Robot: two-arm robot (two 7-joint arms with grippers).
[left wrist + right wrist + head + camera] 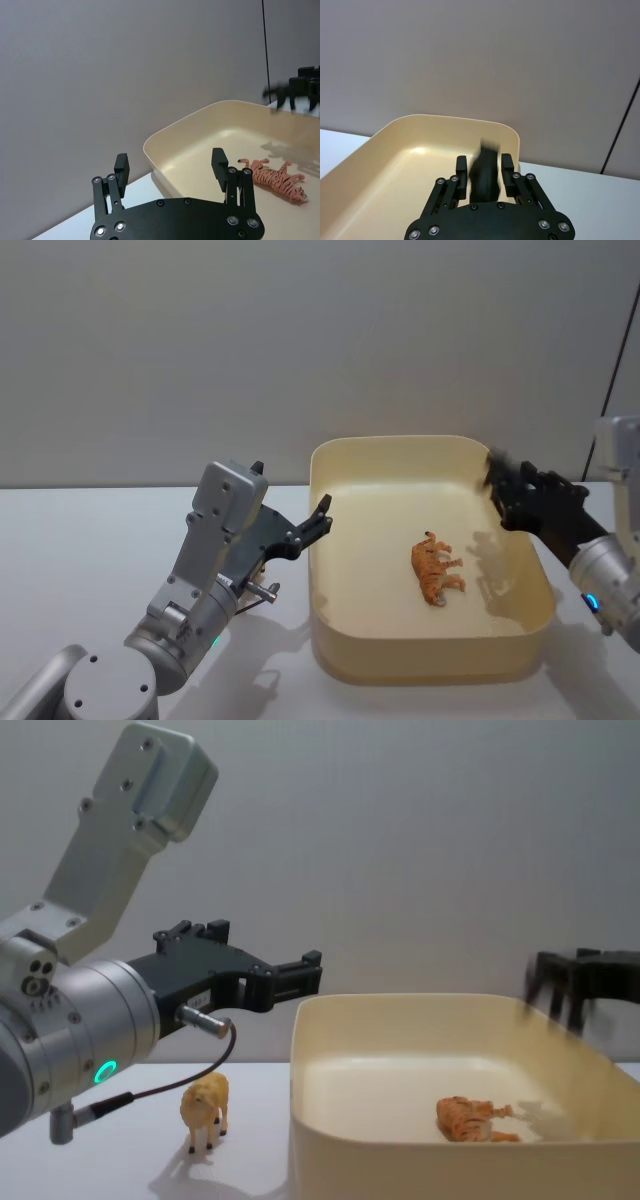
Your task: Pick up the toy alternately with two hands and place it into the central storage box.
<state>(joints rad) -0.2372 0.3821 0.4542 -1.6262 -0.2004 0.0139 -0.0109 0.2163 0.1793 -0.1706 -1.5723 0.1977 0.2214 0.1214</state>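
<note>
Nearest the chest camera, the left arm's silver body shows a lit green ring light. The left gripper hangs just outside the left wall of the storage box, fingers spread wide and holding nothing. Beneath it, a tan sheep-like toy stands upright on the table, near the box but apart from it. A tiger toy lies on its side on the box floor, right of centre. The right gripper is raised over the box's right rim, toward the far corner. Its fingers stand narrow, just clear of a dark object dropping from between them. That object is too blurred to identify.
</note>
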